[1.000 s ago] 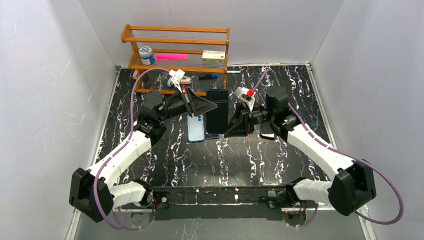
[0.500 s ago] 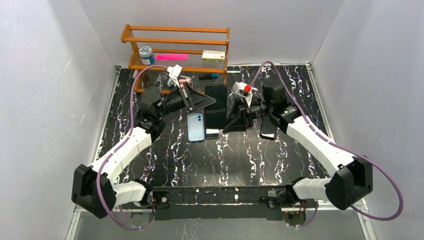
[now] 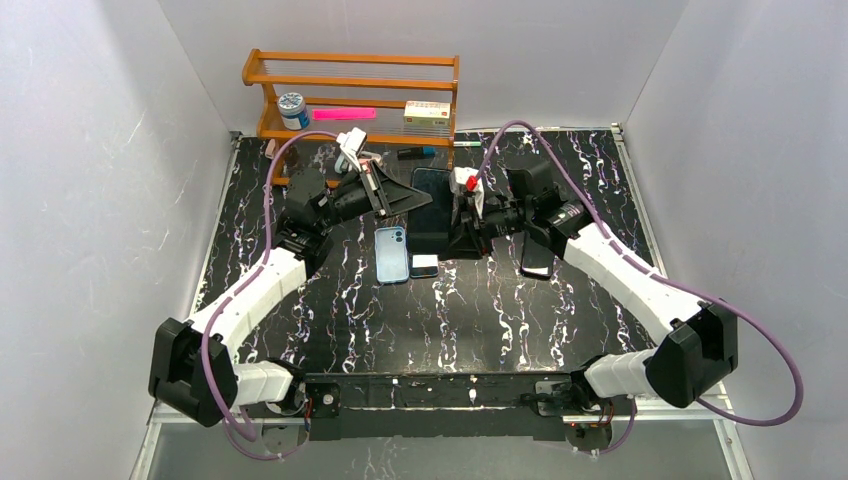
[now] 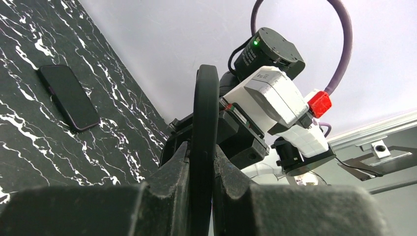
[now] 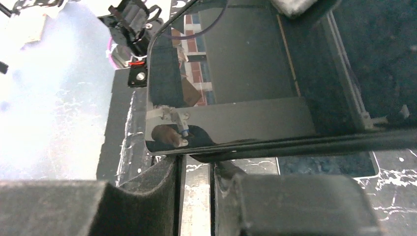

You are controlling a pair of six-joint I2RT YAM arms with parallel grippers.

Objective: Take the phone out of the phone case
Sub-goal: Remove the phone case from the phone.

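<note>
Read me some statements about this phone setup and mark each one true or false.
1. The left jaws are clamped on the black phone's edge. True.
2. The blue phone is lifted into the air. False: it lies flat on the table.
3. A jar stands on the wooden shelf. True.
4. The tabletop is plain white. False: it is black with white veining.
5. A second dark phone lies flat on the table. True.
</note>
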